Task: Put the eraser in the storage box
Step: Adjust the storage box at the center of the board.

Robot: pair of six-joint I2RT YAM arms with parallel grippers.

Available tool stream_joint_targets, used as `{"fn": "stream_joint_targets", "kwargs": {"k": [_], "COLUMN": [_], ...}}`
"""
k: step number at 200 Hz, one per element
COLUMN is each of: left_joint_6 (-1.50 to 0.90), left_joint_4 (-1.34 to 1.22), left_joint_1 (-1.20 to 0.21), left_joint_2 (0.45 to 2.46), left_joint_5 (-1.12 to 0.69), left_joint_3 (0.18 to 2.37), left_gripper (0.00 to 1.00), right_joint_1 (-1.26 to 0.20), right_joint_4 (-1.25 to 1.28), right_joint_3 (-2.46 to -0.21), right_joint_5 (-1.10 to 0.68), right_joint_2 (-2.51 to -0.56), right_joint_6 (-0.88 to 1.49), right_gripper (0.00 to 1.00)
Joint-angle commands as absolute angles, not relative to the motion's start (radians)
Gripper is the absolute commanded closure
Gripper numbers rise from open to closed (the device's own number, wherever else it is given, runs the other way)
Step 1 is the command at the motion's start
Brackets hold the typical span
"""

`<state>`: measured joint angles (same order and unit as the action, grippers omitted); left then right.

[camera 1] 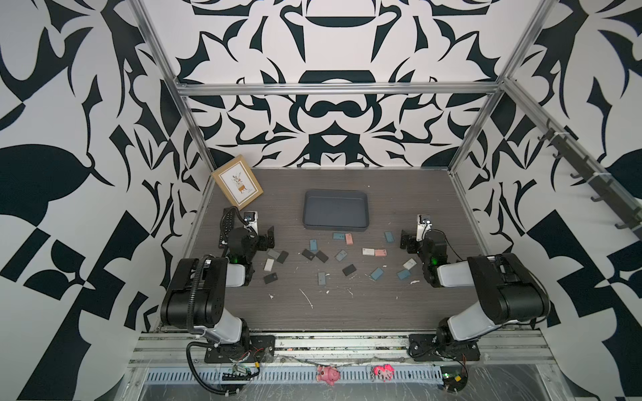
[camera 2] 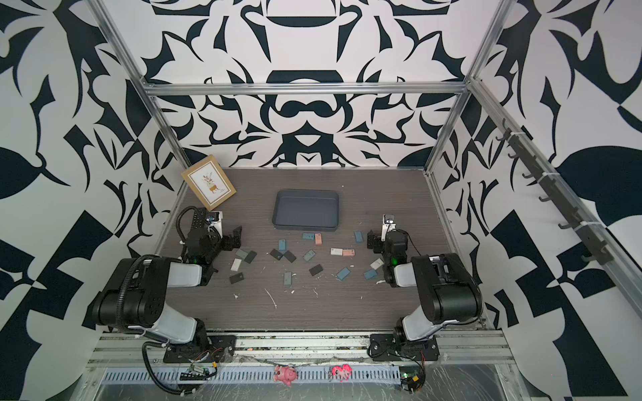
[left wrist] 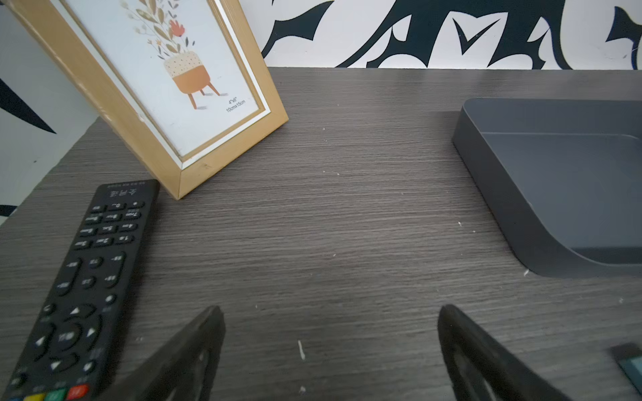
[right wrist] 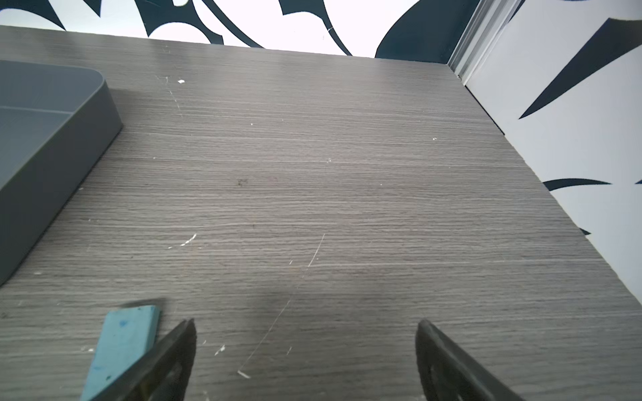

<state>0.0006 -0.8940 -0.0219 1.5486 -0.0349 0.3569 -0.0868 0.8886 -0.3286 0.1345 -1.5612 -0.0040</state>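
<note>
The storage box point(camera 1: 335, 210) point(camera 2: 305, 211), a shallow dark grey tray, sits empty at mid-table. Several erasers lie scattered in front of it in both top views: blue, black, grey, white and pink ones, such as a pink eraser point(camera 1: 348, 239) and a black eraser point(camera 1: 349, 269). My left gripper point(camera 1: 266, 239) point(left wrist: 331, 309) hovers open over bare table left of the box point(left wrist: 556, 180). On the other side of the box point(right wrist: 41, 139) my right gripper point(camera 1: 406, 241) point(right wrist: 305, 323) is open too, with a blue eraser point(right wrist: 121, 343) point(camera 1: 389, 236) just outside one finger.
A tan picture frame point(camera 1: 237, 184) point(left wrist: 156, 86) leans in the back left corner. A black remote control point(camera 1: 227, 225) point(left wrist: 80, 284) lies beside the left gripper. Patterned walls close in the table on three sides. White crumbs dot the wood surface.
</note>
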Motion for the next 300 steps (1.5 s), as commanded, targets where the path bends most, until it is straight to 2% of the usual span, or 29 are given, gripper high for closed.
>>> {"fn": "stream_joint_targets", "kwargs": {"k": [1, 238, 260, 276, 300], "left_joint_6": [0.005, 0.011, -0.002, -0.035, -0.104], "left_joint_4": [-0.914, -0.9, -0.915, -0.756, -0.446], "left_joint_1": [-0.025, -0.021, -0.02, -0.014, -0.014], "left_joint_2": [1.561, 1.562, 1.551, 1.472, 1.371], "left_joint_5": [-0.046, -0.046, -0.013, 0.042, 0.146], "left_joint_3": [0.373, 0.38, 0.372, 0.415, 0.544], "left_gripper": [0.01, 0.01, 0.01, 0.01, 0.01], "right_joint_1": [-0.089, -0.089, -0.09, -0.09, -0.089], "right_joint_4": [0.921, 0.911, 0.852, 0.686, 0.657], "right_joint_3": [-0.351, -0.361, -0.379, -0.427, -0.412], "right_joint_5": [0.134, 0.149, 0.253, 0.352, 0.398], "right_joint_2": [-1.556, -1.559, -1.519, -1.435, -1.363], "right_joint_6": [-0.014, -0.006, 0.021, 0.072, 0.08], "right_gripper": [0.0, 0.0, 0.0, 0.0, 0.0]}}
